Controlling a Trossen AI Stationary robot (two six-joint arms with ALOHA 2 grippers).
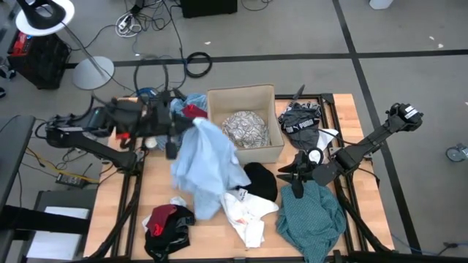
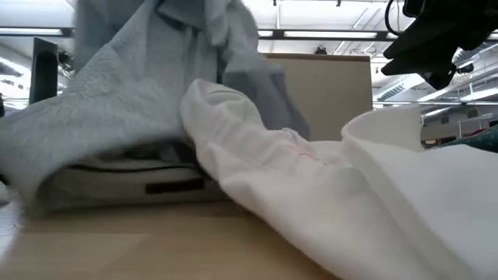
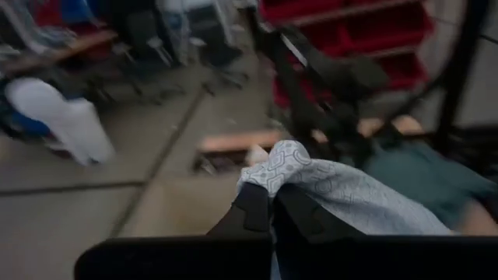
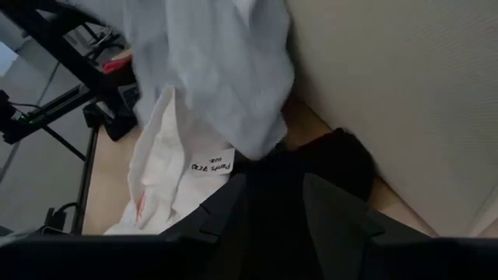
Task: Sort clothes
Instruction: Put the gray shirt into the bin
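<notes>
My left gripper (image 1: 186,126) is raised left of the tan box (image 1: 270,146) and shut on a light blue garment (image 1: 207,166). The garment hangs down, its lower end on the table and on a white garment (image 1: 247,213). My right gripper (image 1: 290,179) is open and raised, between a black garment (image 1: 262,180) and a teal garment (image 1: 313,215). A black-and-white patterned garment (image 1: 245,128) lies in the box. A red-and-black garment (image 1: 167,223) lies near the front left. My left gripper pinches a bunched fold of the light blue garment (image 3: 289,165) between its two fingers (image 3: 253,210), which come level from the table's left. The cloth drapes away below the fingers, with its lower part (image 2: 117,124) resting on the table and on the white garment (image 2: 311,179).
A black-and-white garment (image 1: 302,120) lies right of the box. Red and blue clothes (image 1: 191,108) lie at the far side, left of the box. Bare table shows at the front left (image 1: 128,212). The arm frames' rails (image 1: 128,190) run along both sides.
</notes>
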